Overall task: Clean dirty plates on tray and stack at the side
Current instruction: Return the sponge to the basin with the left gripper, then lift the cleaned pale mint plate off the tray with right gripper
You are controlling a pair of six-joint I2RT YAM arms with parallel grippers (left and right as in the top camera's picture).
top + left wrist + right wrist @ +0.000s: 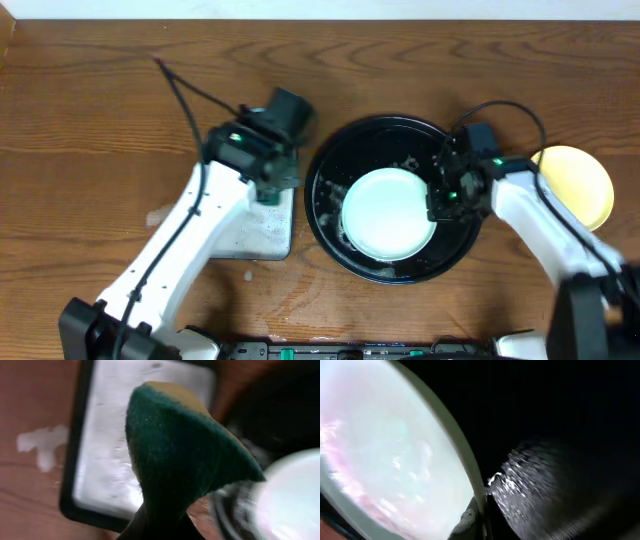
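Note:
A pale mint-white plate [385, 212] lies in the round black tray [340, 160]. In the right wrist view the plate [385, 450] shows faint pink smears. My right gripper [441, 197] is shut on this plate's right rim [479, 510]. A yellow plate [580, 180] lies on the table right of the tray. The light blue plate is out of view. My left gripper [270, 172] is shut on a green sponge [180, 455] and holds it over the grey rectangular tray [262, 232], just left of the black tray.
The grey tray [115, 435] looks wet, and a white foam patch [42, 442] lies on the wood to its left. Water streaks the black tray's floor [530, 485]. A black cable [195, 95] runs along my left arm.

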